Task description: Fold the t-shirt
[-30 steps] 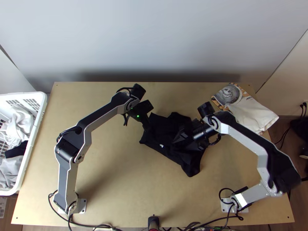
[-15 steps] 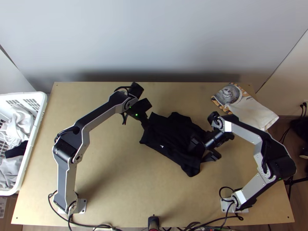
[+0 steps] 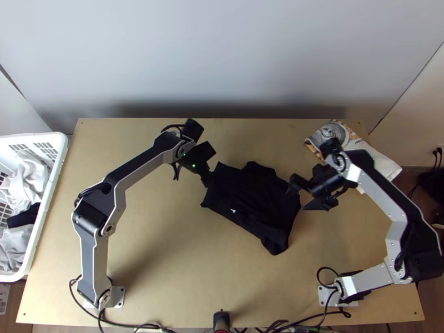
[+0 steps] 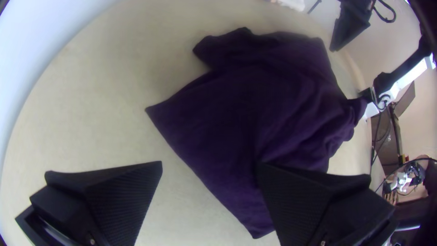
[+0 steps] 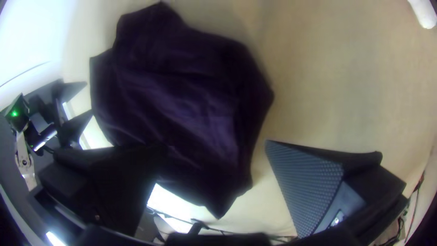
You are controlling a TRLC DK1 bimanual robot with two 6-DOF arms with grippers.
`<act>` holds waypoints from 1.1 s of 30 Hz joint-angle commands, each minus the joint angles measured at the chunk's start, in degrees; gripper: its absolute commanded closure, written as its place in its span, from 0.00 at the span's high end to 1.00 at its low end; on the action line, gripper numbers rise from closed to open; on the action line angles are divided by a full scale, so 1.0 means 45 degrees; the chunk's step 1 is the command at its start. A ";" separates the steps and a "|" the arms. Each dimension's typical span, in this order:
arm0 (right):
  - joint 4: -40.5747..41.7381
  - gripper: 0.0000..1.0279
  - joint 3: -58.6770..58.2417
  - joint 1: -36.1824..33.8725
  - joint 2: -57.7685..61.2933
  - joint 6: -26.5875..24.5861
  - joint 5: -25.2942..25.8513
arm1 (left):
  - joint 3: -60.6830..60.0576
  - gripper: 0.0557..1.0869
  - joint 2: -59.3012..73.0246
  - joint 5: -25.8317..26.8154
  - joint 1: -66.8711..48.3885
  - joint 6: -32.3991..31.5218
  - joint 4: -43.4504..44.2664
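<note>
A black t-shirt [image 3: 252,200] lies bunched and partly folded near the table's middle, a sleeve-like piece sticking out at its lower right. My left gripper [image 3: 208,180] is at the shirt's left edge. In the left wrist view my left gripper [image 4: 209,166] stands open, one finger over the dark shirt [image 4: 255,105] and the other over bare wood. At the shirt's right edge is my right gripper [image 3: 297,194]. The right wrist view has my right gripper [image 5: 214,146] open, with part of the shirt [image 5: 182,91] between and beyond its fingers. Neither gripper holds cloth.
A white cloth with a printed picture [image 3: 366,161] lies at the table's back right. Beyond the left edge stands a white laundry basket [image 3: 41,236] with clothes inside. Bare wood [image 3: 183,261] stretches in front of the shirt.
The right gripper has moved off the shirt's middle to its right side, and now stands farther back than half a second ago. The left arm has shifted slightly left. The shirt lies about the same.
</note>
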 commanded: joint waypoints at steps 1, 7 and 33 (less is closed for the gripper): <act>0.0557 0.95 -0.0747 -0.1781 -0.0045 -0.1065 0.0280 | -0.0382 0.95 -0.0374 0.0034 0.0129 -0.0277 0.0001; 0.0577 0.95 -0.1040 -0.3109 0.0189 -0.4093 -0.1360 | -0.0382 0.95 -0.0550 0.0034 0.0090 -0.0375 -0.0018; -0.1650 0.95 -0.0220 -0.4730 0.3783 -1.2003 -0.6634 | -0.0303 0.95 -0.0745 -0.0240 -0.0281 -0.0668 -0.0116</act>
